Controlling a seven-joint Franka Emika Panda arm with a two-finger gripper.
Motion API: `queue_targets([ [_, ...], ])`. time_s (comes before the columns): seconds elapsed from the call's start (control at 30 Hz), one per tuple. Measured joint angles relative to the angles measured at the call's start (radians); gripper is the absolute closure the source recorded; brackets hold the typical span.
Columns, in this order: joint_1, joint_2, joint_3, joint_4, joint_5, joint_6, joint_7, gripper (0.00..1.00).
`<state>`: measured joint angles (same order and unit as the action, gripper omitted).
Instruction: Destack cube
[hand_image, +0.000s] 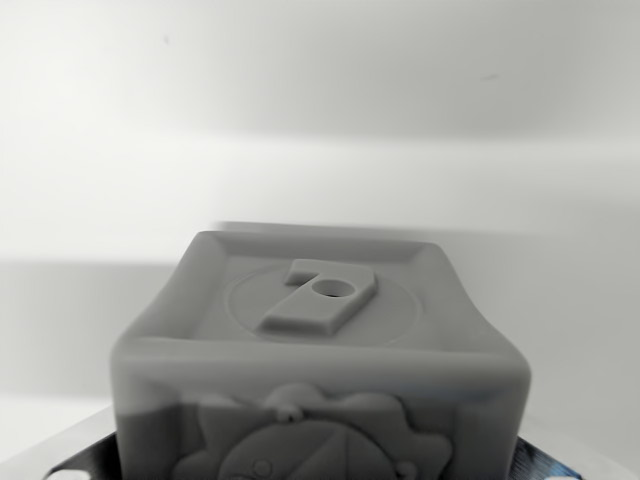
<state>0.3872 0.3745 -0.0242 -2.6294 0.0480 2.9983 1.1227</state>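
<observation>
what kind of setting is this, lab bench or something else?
Hard to say, probably a plain tabletop test setup. The wrist view shows only a grey toy cube with a raised 7 on top, a bare pale surface behind it, and no room features. The gripper is only partly in view.

Blurred pale wall (320, 70), soft light

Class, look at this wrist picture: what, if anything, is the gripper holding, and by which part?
It cannot be told. The cube fills the lower view, its top showing a raised 7, but only the tips of the gripper fingers are visible, so any hold or its place stays hidden.
</observation>
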Motion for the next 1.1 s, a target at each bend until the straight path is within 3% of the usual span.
queue_targets([
  [0.3,-0.004,0.019,0.003,0.007,0.000,0.012,0.000,1.00],
  [0.33,-0.004,0.019,0.004,0.007,0.000,0.012,0.000,0.00],
  [1.1,-0.004,0.019,0.004,0.007,0.000,0.013,0.000,0.00],
])
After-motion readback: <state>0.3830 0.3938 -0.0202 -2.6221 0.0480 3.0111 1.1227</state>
